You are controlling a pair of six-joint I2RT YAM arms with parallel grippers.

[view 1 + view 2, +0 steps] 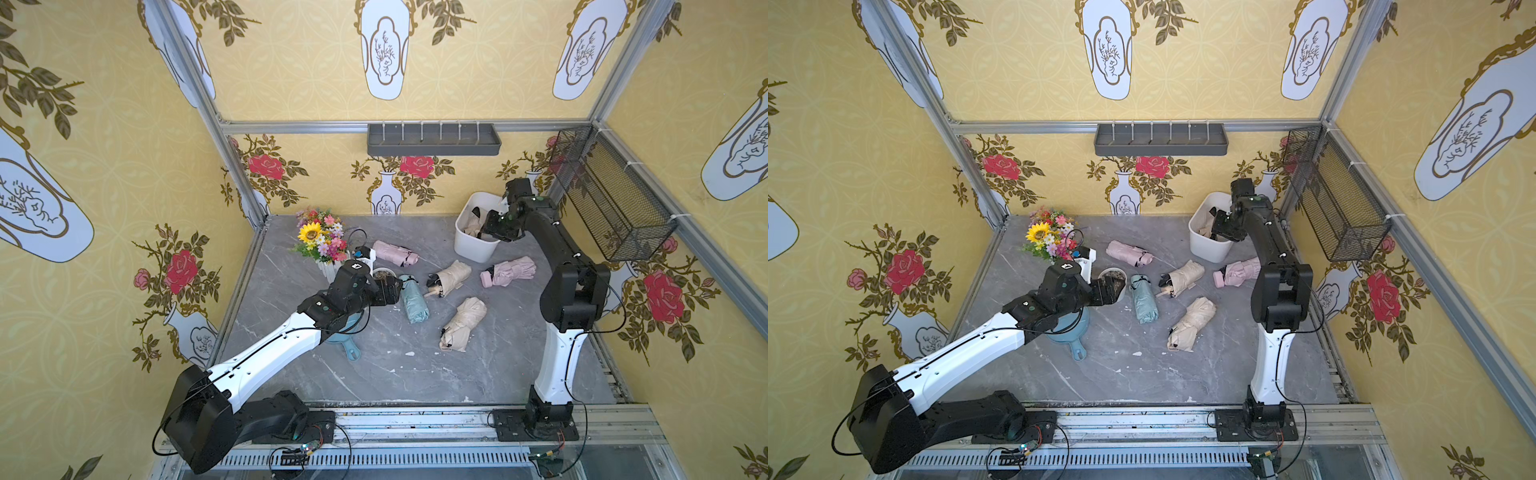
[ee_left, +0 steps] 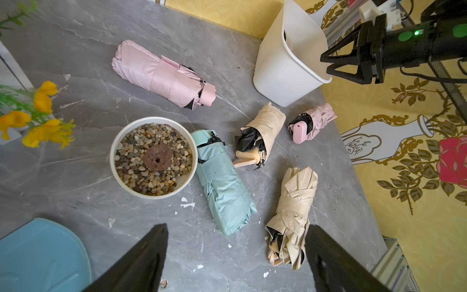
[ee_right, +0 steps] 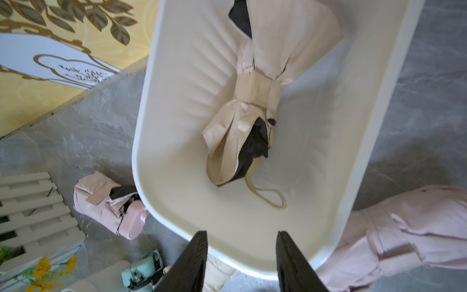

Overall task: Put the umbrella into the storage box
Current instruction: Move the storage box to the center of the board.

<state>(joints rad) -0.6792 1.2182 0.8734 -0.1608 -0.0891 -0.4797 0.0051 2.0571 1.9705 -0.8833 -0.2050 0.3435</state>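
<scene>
- Drop-off step, as I read it: a beige umbrella (image 3: 257,96) lies inside the storage box (image 3: 137,161), on its floor, with its wrist loop trailing loose.
- My right gripper (image 3: 242,233) hangs over the box's near rim with the jaws apart and nothing between them, so that one counts as delivered.
- The box stands at the back right of the table, close to the wall, in both top views (image 1: 473,249).
- Five folded umbrellas wait on the grey table: a long pink umbrella (image 2: 161,73), a teal umbrella (image 2: 222,187), a beige umbrella with its handle showing (image 2: 262,131), a small pink umbrella (image 2: 310,124) and a strapped beige umbrella (image 2: 295,209).
- My left gripper (image 2: 236,227) hovers above the table with the jaws wide apart and empty. The teal roll and the strapped beige one lie below it.
- Next call for the right arm: lift clear of the rim, then reach for the small pink umbrella just beside the box.
- I'd want the jaws across the roll's body, not on loose fabric or the strap.
- For the left arm, watch the gravel pot (image 2: 154,156), which touches the teal roll's side; a sloppy descent could nudge it.
- As for brands, labels or lettering, I can't make out any on the umbrellas, the box or the pot.
</scene>
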